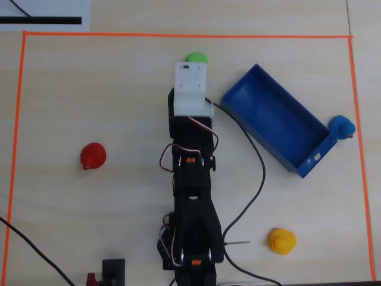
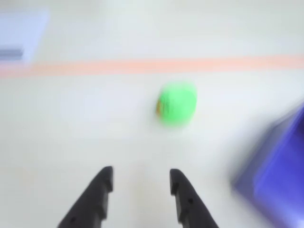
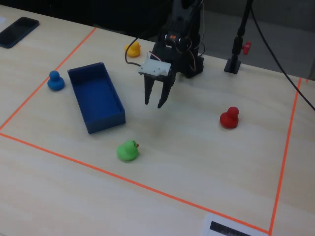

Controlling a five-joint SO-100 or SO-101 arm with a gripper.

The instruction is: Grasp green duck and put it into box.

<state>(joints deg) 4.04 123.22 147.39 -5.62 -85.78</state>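
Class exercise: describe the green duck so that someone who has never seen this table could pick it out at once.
In the fixed view, find the orange tape rectangle on the pale table, then the long blue box inside it. The green duck sits on the bare table just beyond the box's near short end, close to the tape line, ahead of the open claw. It is the only green duck; the others are blue, yellow and red.
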